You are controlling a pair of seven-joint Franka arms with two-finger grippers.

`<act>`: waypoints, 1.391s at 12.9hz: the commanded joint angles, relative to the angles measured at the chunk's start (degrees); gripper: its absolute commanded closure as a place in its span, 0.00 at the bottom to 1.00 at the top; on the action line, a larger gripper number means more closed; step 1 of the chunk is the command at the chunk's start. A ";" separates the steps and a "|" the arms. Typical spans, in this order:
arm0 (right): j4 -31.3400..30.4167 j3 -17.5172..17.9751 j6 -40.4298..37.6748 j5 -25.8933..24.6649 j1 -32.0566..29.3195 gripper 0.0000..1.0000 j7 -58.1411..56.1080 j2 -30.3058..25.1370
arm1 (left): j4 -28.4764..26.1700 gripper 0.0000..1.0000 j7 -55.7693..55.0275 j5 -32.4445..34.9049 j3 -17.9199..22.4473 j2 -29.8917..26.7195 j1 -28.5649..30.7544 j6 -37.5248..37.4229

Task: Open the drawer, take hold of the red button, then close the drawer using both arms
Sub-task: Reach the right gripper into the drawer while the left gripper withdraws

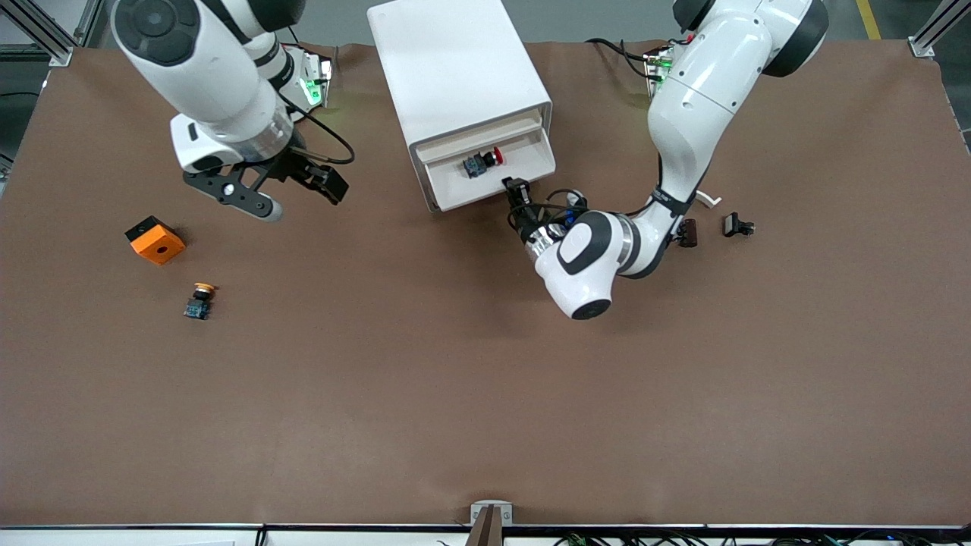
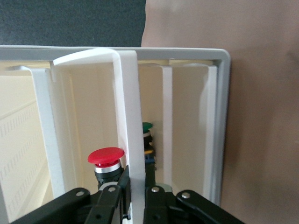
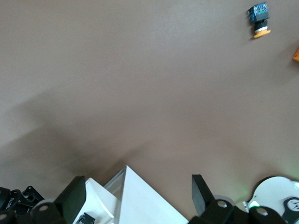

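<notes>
A glossy white left robot arm reaches low across the brown table to the white boxy cabinet, its black two-finger left gripper clenched on the thin white handle at the front of a wide, shallow white drawer that stands pulled out toward the front camera. In the left wrist view the handle runs as an upright strip straight up from between the pinching fingers, so the grip is on the drawer's front and not on anything inside it. The small push button with a round red cap lies on its side in the open tray, just past the left gripper's fingertips and inside the drawer front, its long axis running along the width of the drawer with the cap toward the left arm's end of the table. The right gripper, fingers spread and holding nothing, hangs over bare table beside the cabinet toward the right arm's end; the waiting right arm looks the free one for the pick, since the left is tied up on the handle. Below the right gripper's side lie an orange cube with a hole and a look-alike button with a yellow-orange cap.
</notes>
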 commanded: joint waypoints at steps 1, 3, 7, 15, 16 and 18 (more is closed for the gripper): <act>1.10 -0.35 1.65 0.35 3.99 0.00 8.40 1.65 | 3.92 1.00 1.91 0.11 2.29 3.02 -0.32 2.31; 1.19 -0.35 3.24 0.35 6.98 0.00 14.73 2.88 | 4.10 1.00 2.44 0.11 2.38 2.94 0.48 2.40; 1.19 -0.44 6.57 0.17 11.73 0.00 24.05 5.78 | 4.37 1.00 2.26 0.20 2.38 2.50 2.14 2.40; 1.28 -0.35 14.93 0.17 18.33 0.00 35.32 13.08 | 6.47 0.00 3.67 0.98 2.38 2.41 4.52 2.05; 1.37 -0.44 15.45 0.26 19.11 0.00 36.02 13.87 | 7.43 0.00 3.67 1.33 2.47 2.41 5.31 1.96; 1.28 -0.35 17.39 0.17 19.65 0.00 39.70 15.36 | 9.46 0.00 5.06 2.74 2.47 2.41 6.45 1.96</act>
